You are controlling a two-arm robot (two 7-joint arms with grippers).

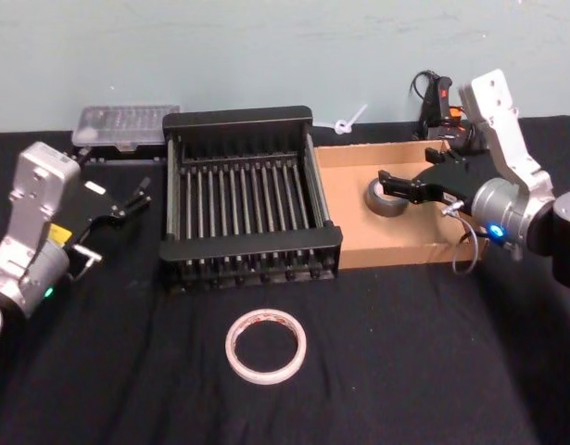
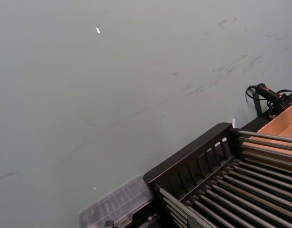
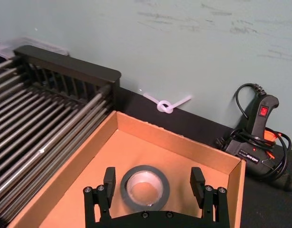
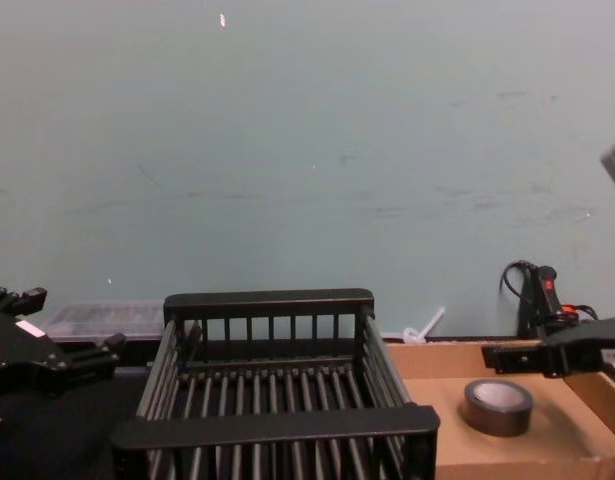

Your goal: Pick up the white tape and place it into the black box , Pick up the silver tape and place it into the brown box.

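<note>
1. The silver tape (image 1: pixel 387 198) lies flat on the floor of the brown box (image 1: pixel 354 221), toward the box's middle, its pale core facing up. In the right wrist view the roll (image 3: pixel 145 187) sits between the two black fingers, touching neither.
2. The right end effector (image 1: pixel 396 186) hangs just above the silver tape with its fingers spread wide, one on each side of the roll, gripping nothing. Its arm reaches in from 3 o'clock, over the box's right wall.
3. The brown box is a shallow tan cardboard tray, standing on the table at about 2 o'clock in the head view, its left wall touching the black box (image 1: pixel 250 122).
4. The black box, a slatted plastic crate with thick rims, stands at about 12 o'clock near the table's middle. Only its bar floor shows inside.
5. The white tape (image 1: pixel 266 346) lies flat on the black table (image 1: pixel 405 371) at about 6 o'clock, in front of the black box and well apart from it. It is a wide thin ring with reddish marks.
6. The left end effector (image 1: pixel 141 192) hovers at 9 o'clock, left of the black box, fingers parted and holding nothing.
7. A clear plastic case (image 1: pixel 125 123) lies behind the left arm at about 11 o'clock, just beside the black box's far left corner.
8. A black power tool with a red switch (image 3: pixel 259 130) and its coiled cord rest against the pale green wall (image 4: pixel 307 150) behind the brown box at 1 o'clock. A knotted white strip (image 3: pixel 165 105) lies by the wall behind the brown box's left part.
</note>
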